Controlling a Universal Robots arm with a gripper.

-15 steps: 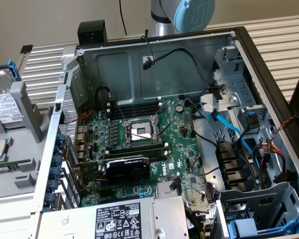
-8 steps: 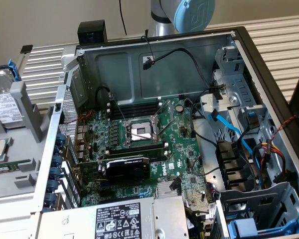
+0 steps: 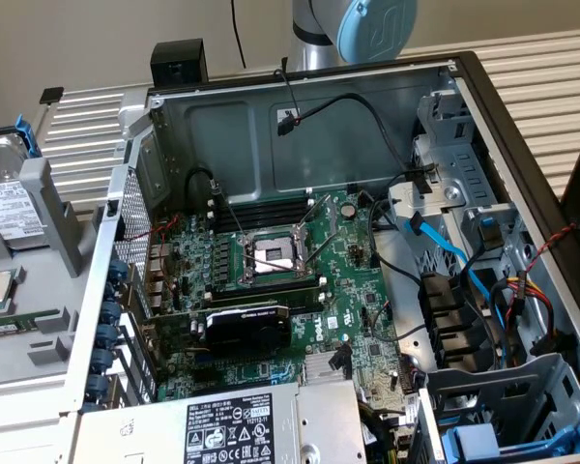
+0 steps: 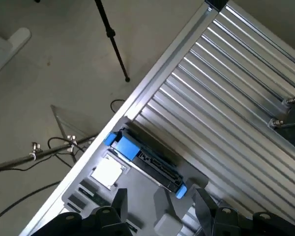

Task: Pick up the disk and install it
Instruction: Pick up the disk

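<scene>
The disk point(image 3: 4, 207) is sitting propped in a moulded grey plastic holder point(image 3: 50, 208) at the exterior view's left, outside the open computer case point(image 3: 300, 126). Its flat silver-metal face is showing a white printed label, and a blue plastic frame point(image 3: 21, 135) is gripping its upper edge. In the wrist view the disk point(image 4: 155, 167) is presenting a thin dark edge between two bright blue frame ends, lying beside the ribbed aluminium tabletop point(image 4: 226, 98). The gripper point(image 4: 161, 195) is hanging above the holder with its dark, angular fingers point(image 4: 120, 199) spread wide, pinching nothing and standing apart from the disk. The case is showing dull sheet-steel walls around a green, densely studded motherboard point(image 3: 300, 280), with the arm point(image 3: 353, 29) rising behind it, smooth grey with a pale blue cap.
</scene>
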